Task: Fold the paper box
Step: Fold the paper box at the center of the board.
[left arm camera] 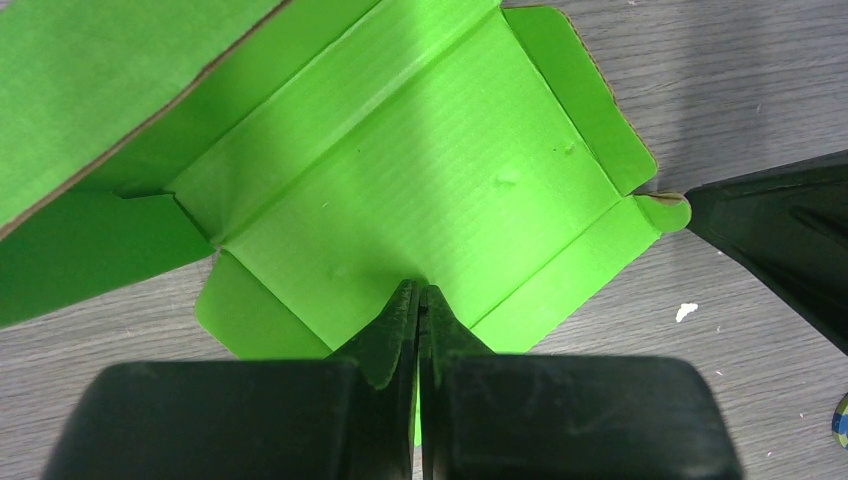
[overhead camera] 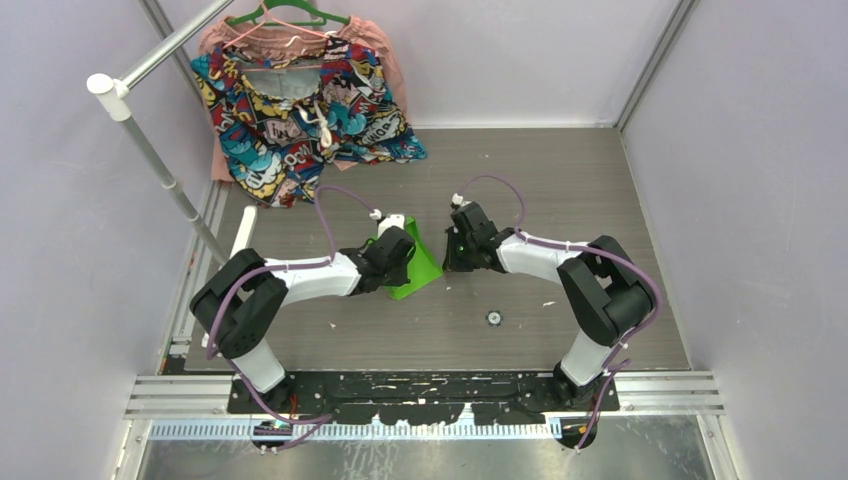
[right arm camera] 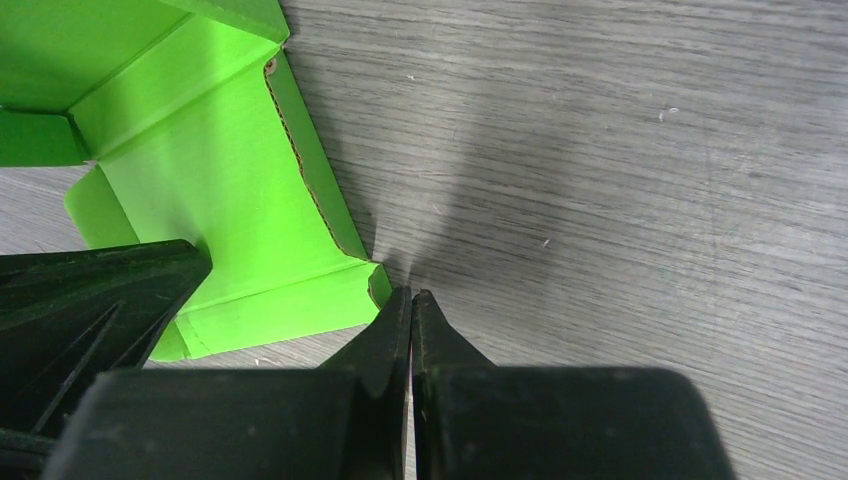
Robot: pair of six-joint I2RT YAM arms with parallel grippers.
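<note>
Walls half-raised: clenched left gripper (left arm camera: pixel 418 300) pressed the box (left arm camera: pixel 420 170) floor; clenched right gripper (right arm camera: pixel 411 300) sat beside its right corner, which probably needs lifting next.

Centre: box (overhead camera: pixel 425 265) with raised flaps; closed left gripper (left arm camera: pixel 418 300) over its near panel, closed right gripper (right arm camera: pixel 410 300) just beside its right corner.
Between grippers: narrow gap, taken up by the box corner.
Right half: right arm across the table, blocking passage.
Upper left: garment (overhead camera: pixel 300 110) and slanted pole (overhead camera: pixel 160 165) block the way.
Lower centre: small round object (overhead camera: pixel 493 318), apart from box.
Edges: walls (overhead camera: pixel 760 150) close off left, right and back.
</note>
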